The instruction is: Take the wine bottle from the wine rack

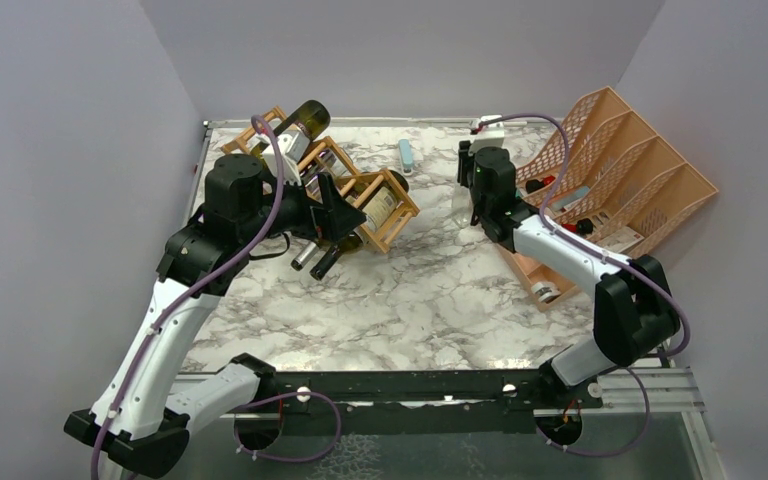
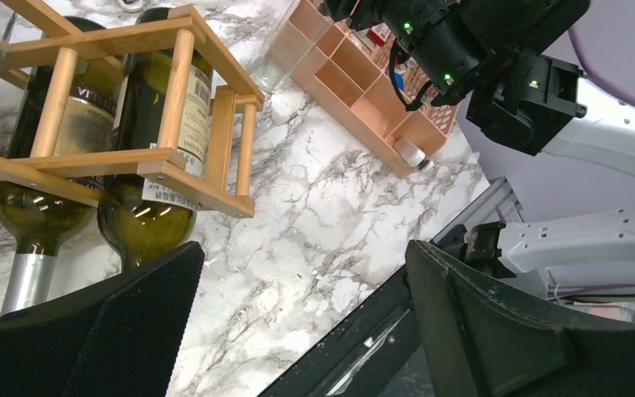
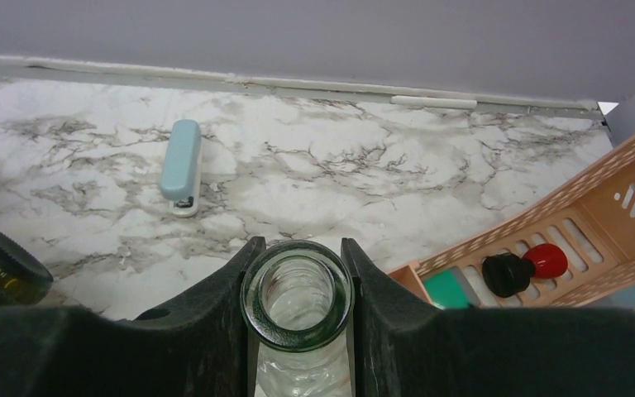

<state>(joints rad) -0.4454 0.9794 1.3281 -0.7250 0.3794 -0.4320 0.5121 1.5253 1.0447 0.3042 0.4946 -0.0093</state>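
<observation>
The tan wooden wine rack (image 1: pixel 360 185) lies at the back left of the marble table and holds dark green wine bottles. One bottle (image 1: pixel 300 122) rests on top of it, and two necks (image 1: pixel 318 258) stick out toward me. In the left wrist view the rack (image 2: pixel 174 165) holds a silver-foiled bottle (image 2: pixel 37 215) and a labelled bottle (image 2: pixel 161 124). My left gripper (image 1: pixel 335 215) (image 2: pixel 298 322) is open and empty, above the rack. My right gripper (image 1: pixel 478 168) (image 3: pixel 299 252) is shut on the neck of a clear glass bottle (image 3: pixel 298 298), which also shows in the left wrist view (image 2: pixel 285 41).
A peach mesh file organizer (image 1: pixel 625 170) with small items stands at the right. Red and black caps (image 3: pixel 525 266) lie in it. A light blue stapler (image 1: pixel 406 157) (image 3: pixel 180 169) lies near the back wall. Grey walls close in the table on three sides.
</observation>
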